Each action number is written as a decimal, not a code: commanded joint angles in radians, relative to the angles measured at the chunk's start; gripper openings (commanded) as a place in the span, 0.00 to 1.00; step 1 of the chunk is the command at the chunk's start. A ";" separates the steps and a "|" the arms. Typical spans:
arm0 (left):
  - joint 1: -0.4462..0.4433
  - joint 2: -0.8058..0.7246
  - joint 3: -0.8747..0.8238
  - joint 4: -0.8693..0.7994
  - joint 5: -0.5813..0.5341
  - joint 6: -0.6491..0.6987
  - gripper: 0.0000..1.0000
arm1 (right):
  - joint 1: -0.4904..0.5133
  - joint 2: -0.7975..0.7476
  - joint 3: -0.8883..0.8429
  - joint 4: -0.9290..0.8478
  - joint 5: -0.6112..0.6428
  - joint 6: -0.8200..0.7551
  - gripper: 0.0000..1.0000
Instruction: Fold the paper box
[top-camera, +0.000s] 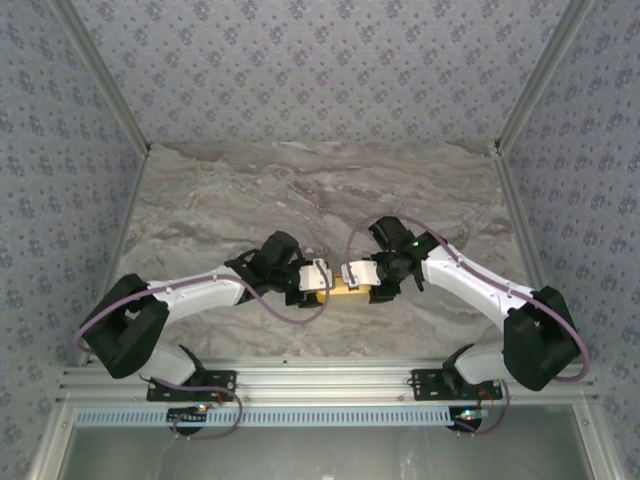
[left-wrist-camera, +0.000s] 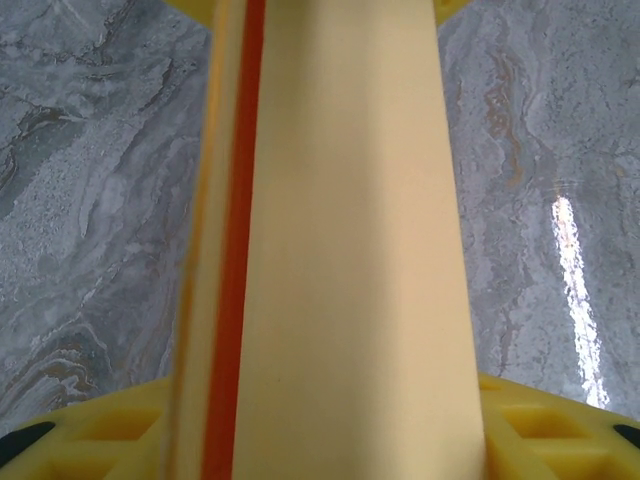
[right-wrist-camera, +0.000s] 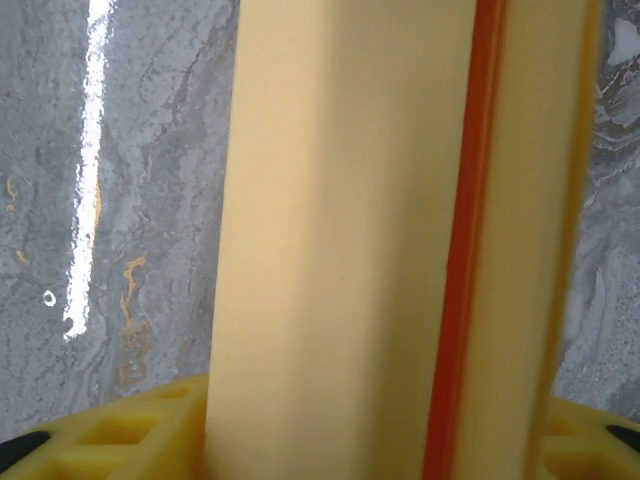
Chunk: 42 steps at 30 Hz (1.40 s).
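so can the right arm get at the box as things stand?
Probably yes: the right pincer sits at the right end of the box, nothing between them, with the left pincer at the other end. Whether it grips is unclear.

paper box (right-wrist-camera: 340, 230) is running bottom to top through the centre and right of frame, pale yellow card with an orange-red stripe (right-wrist-camera: 465, 250) going up its right part. right gripper (right-wrist-camera: 345, 455) is clamping it at the bottom edge, yellow fingers (right-wrist-camera: 110, 440) showing lower left and lower right. grey marble table (right-wrist-camera: 150, 200) is catching a white glare streak (right-wrist-camera: 90, 150) upper left.
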 joint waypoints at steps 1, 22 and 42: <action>0.013 -0.037 0.019 -0.010 0.010 -0.008 0.56 | 0.007 0.007 0.015 0.023 0.043 0.025 0.48; 0.048 -0.569 -0.182 0.144 -0.318 -0.676 0.99 | -0.047 -0.007 -0.021 0.114 0.023 0.226 0.42; 0.162 -0.128 -0.004 0.377 -0.007 -1.089 0.85 | -0.054 0.053 0.017 0.094 0.026 0.315 0.42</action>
